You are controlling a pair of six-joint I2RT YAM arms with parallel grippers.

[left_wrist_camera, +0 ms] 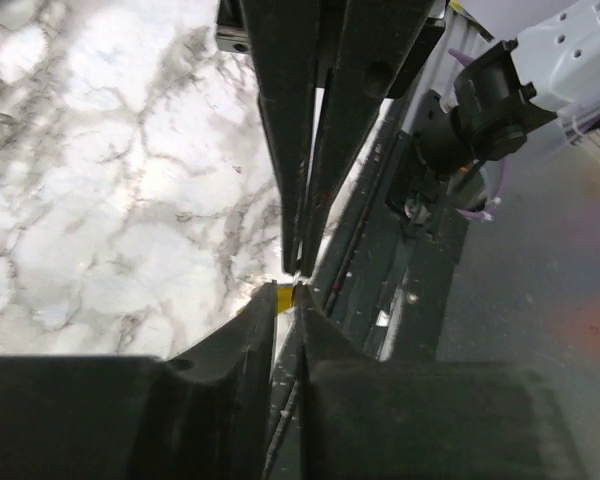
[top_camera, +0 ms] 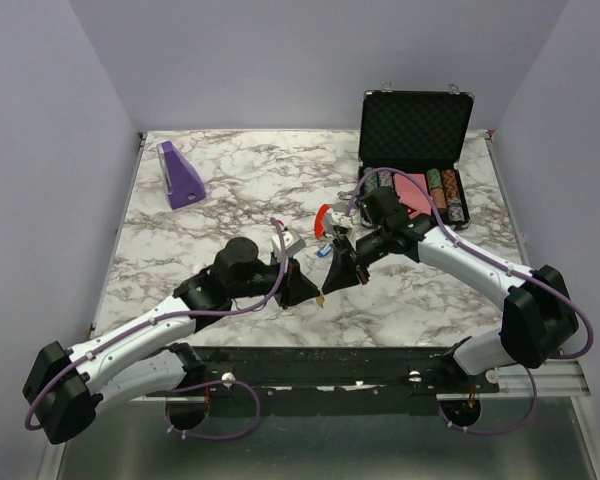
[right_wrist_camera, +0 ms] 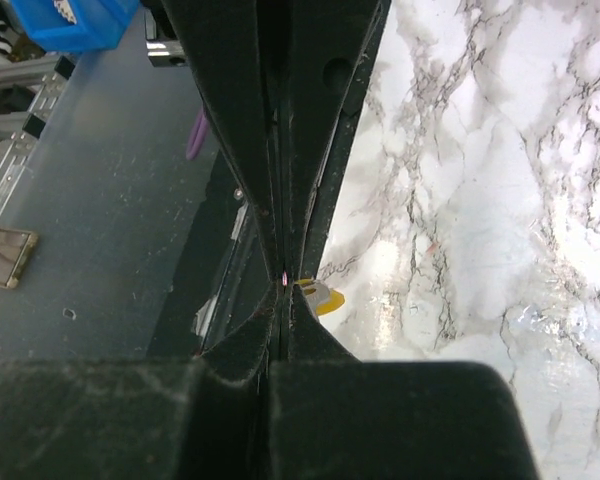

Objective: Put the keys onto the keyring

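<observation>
Top view, keyring: your keyring lies on the marble table, beyond both grippers and apart from them.
Top view, key: the yellow key sits where the left gripper and right gripper meet.
Left wrist, jaws: a thin slit apart, with the yellow key at the tips. You cannot tell whether it is pinched.
Right wrist, jaws: pressed together, with the yellow key just beside the tips.
</observation>
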